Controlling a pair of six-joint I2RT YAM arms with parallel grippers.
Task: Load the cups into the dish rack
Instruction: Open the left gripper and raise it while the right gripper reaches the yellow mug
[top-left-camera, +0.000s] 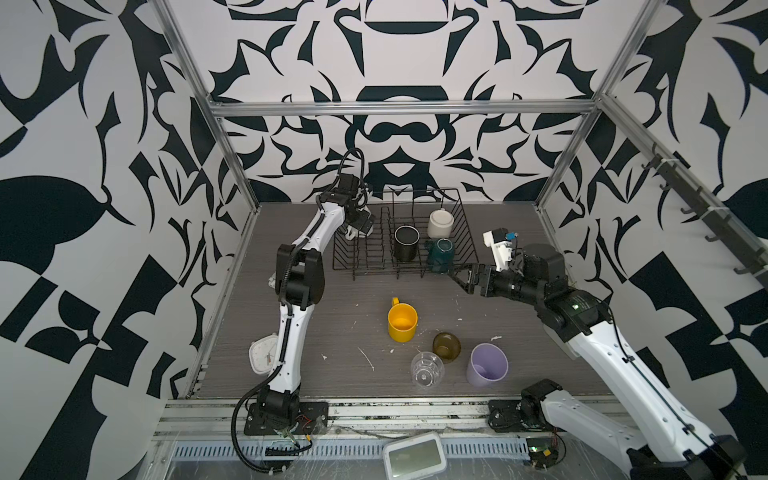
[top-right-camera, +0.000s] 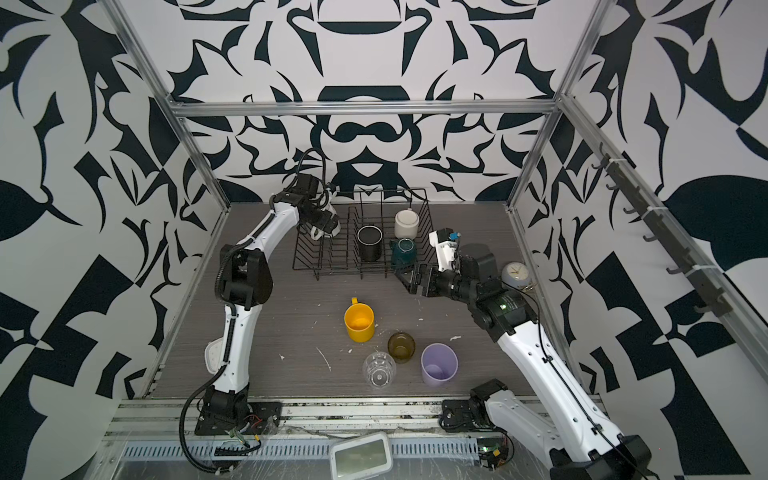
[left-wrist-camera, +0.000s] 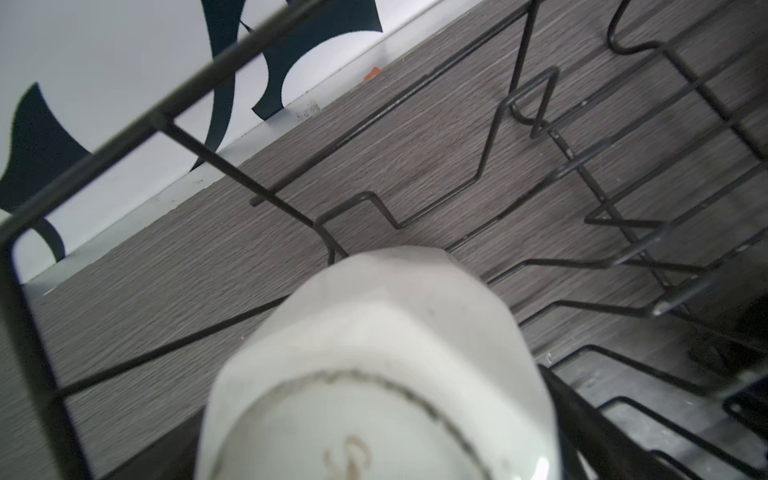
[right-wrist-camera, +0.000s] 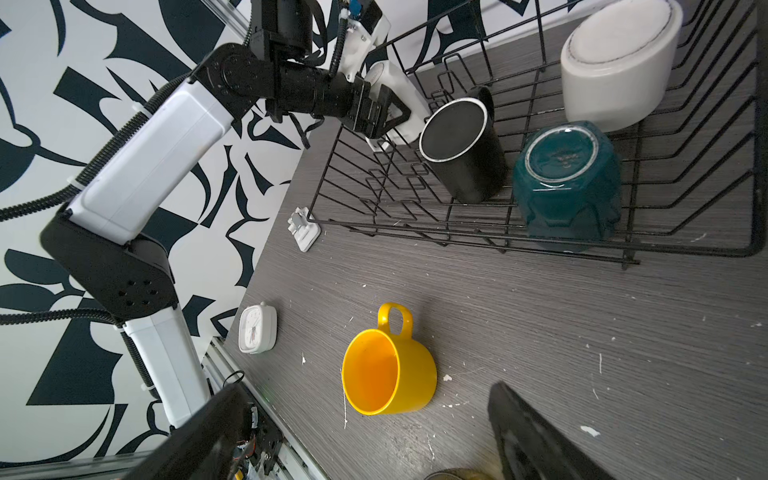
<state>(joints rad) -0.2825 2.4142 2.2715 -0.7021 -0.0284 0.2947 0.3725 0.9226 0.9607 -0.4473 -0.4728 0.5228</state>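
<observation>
On the table (top-left-camera: 324, 324) before the dish rack (top-left-camera: 365, 253) stands a yellow mug (top-left-camera: 402, 322), probably light, rigid and slick, best pinched across its rim; right gripper (top-left-camera: 455, 277) gapes empty nearby, left gripper (top-left-camera: 356, 227) straddles a faceted white mug (left-wrist-camera: 374, 353) inside the rack, grip unclear.

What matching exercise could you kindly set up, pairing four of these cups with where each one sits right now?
Things:
1. yellow mug
2. teal mug
3. lilac tumbler
4. faceted white mug

Places:
a. base up in the near right corner of the dish rack
b. in the rack's left end, at the left tool
c. on the table, handle toward the rack
d. on the table, just right of the amber glass

Pairs: 1-c, 2-a, 3-d, 4-b.
</observation>
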